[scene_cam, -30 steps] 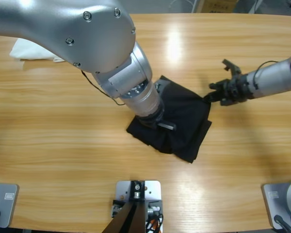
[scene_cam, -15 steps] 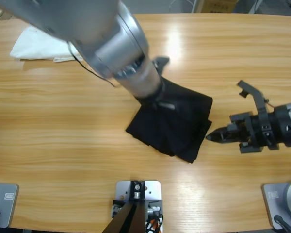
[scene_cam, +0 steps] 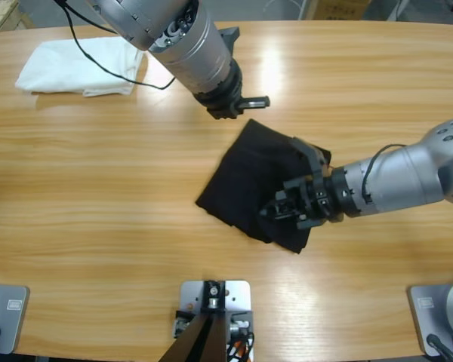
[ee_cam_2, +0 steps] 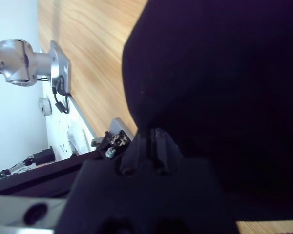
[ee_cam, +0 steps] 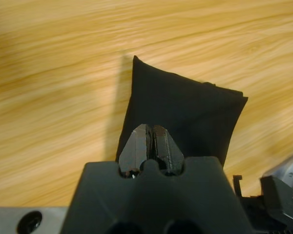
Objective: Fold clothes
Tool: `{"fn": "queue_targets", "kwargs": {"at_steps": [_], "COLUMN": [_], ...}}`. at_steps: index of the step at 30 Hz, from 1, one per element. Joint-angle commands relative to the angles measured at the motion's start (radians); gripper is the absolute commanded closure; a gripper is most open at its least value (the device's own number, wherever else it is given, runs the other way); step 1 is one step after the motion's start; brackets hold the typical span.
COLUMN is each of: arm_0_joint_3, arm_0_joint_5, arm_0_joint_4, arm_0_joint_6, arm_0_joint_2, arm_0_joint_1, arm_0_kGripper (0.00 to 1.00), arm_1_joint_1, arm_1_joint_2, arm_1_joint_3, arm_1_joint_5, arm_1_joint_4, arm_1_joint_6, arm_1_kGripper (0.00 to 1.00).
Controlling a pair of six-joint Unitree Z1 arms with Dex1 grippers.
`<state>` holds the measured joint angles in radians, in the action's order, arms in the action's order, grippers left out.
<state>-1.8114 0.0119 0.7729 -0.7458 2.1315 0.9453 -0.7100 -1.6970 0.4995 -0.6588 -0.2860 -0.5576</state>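
Observation:
The clothes (scene_cam: 245,170) are a black garment folded into a small bundle at the table's middle. My left gripper (scene_cam: 225,111) hangs shut just beyond the bundle's far corner, apart from it. In the left wrist view the left gripper (ee_cam: 150,127) has its jaws closed on nothing, with the clothes (ee_cam: 185,107) ahead. My right gripper (scene_cam: 275,211) reaches in from the right and lies over the bundle's near right part. In the right wrist view the right gripper (ee_cam_2: 149,131) is shut, its tips a little above the clothes (ee_cam_2: 224,73), which fill most of that view.
A white folded garment (scene_cam: 75,66) lies at the far left of the wooden table (scene_cam: 98,196). Bare wood surrounds the black bundle on all sides. The left arm's cable loops over the white garment's right end.
The left gripper has lifted off the black bundle and drawn back toward the far side. The right gripper has swung left from the bare table over the bundle.

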Motion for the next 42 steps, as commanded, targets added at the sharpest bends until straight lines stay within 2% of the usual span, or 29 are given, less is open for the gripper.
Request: {"fn": "queue_targets", "kwargs": {"at_steps": [1,6,10,13,17,20,23,27,30,35,39,42], "arm_0_joint_3": [0.013,0.021,0.044,0.061,0.089,0.099,0.08,0.038,0.003,0.004,0.004,0.012], "arm_0_joint_5": [-0.006,-0.008,-0.009,-0.007,-0.03,-0.056,-0.056,-0.055,-0.053,-0.055,-0.055,-0.056], "arm_0_joint_4": [0.022,0.045,0.047,0.052,0.072,0.071,0.071,0.071,0.072,0.08,0.08,0.082], "arm_0_joint_6": [-0.012,-0.003,0.0,0.01,0.063,0.082,0.092,0.085,0.085,0.079,0.067,0.066], "arm_0_joint_2": [0.059,0.046,0.029,0.018,0.004,0.001,0.02,0.053,0.065,0.048,0.048,0.046], "arm_0_joint_1": [-0.006,-0.006,-0.006,0.009,0.067,0.121,0.157,0.156,0.126,0.059,0.046,0.045], "arm_0_kGripper": [1.0,1.0,1.0,1.0,1.0,1.0,1.0,1.0,1.0,1.0,1.0,1.0], "arm_1_joint_1": [0.002,0.033,0.088,0.089,0.08,0.08,0.072,-0.024,-0.063,-0.085,-0.086,-0.085], "arm_1_joint_2": [-0.024,-0.09,-0.05,0.11,0.432,0.485,0.424,0.296,0.189,0.056,-0.041,-0.05], "arm_1_joint_3": [-0.095,-0.113,-0.131,-0.118,0.058,0.172,0.212,0.216,0.216,0.207,0.114,0.063], "arm_1_joint_5": [0.083,0.125,0.162,0.188,0.239,0.251,0.229,0.201,0.179,0.15,0.153,0.156], "arm_1_joint_4": [0.099,0.119,0.164,0.28,0.612,0.72,0.715,0.639,0.526,0.429,0.317,0.323], "arm_1_joint_6": [-0.071,-0.099,-0.1,-0.094,-0.05,-0.039,-0.037,-0.047,-0.056,-0.056,-0.069,-0.1], "arm_1_kGripper": [1.0,1.0,1.0,1.0,1.0,1.0,1.0,1.0,1.0,1.0,1.0,1.0]}}
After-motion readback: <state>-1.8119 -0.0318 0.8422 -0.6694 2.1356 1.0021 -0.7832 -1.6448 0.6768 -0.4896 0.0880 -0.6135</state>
